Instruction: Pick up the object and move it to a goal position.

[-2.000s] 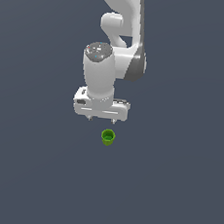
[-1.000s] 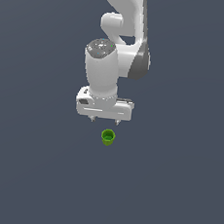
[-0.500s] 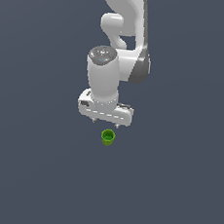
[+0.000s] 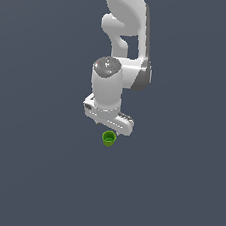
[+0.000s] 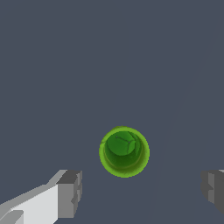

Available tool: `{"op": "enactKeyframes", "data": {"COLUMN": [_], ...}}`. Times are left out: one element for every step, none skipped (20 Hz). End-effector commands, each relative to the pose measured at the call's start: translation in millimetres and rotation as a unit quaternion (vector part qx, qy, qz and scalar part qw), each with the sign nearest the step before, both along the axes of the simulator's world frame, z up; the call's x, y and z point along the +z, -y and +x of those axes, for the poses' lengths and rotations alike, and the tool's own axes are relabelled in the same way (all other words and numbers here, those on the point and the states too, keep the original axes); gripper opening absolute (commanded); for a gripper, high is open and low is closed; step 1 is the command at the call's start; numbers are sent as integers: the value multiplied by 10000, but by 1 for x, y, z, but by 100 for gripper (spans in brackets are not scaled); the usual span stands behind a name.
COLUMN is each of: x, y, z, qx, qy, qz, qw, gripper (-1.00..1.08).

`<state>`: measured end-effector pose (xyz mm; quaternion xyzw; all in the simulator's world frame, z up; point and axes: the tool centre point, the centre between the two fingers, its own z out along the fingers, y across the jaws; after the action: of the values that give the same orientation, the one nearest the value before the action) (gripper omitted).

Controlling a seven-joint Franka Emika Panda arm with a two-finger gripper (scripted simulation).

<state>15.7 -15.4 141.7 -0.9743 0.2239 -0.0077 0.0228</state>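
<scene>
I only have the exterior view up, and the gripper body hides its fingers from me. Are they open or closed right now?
Observer: Open. The wrist view shows the two fingers set wide apart, with the gripper holding nothing.
Operator: Is the green cup between them?
Observer: Not yet. In the wrist view the green cup lies clear of both fingertips, touching neither.
Operator: Is the cup upright, and is anything in it?
Observer: Upright; the wrist camera looks straight down its round mouth to the bottom, and it is empty.
</scene>
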Motion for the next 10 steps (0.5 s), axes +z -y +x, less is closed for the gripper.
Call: {"op": "enactKeyframes", "data": {"x": [-7,-9,-12,-15,-17,-20,-23,-25,-28,-30], "y": [-1,-2,-3,-3,-4,-4,-5,-5,-6,-6], "z": [0,0,0,0,0,0,0,0,0,0], "qx": [-319,-443,-567,-691,-815,-939,-1062,-1184,-1300,-1410], "qy": [-31,-43,-54,-65,-76,-86,-96,-105,-114,-121], "qz": [-15,-22,-29,-37,-45,-53,-62,-71,-80,-88], "qw": [9995,9990,9984,9976,9966,9955,9943,9929,9914,9899], "gripper": [100,100,100,100,100,100,100,100,100,100]}}
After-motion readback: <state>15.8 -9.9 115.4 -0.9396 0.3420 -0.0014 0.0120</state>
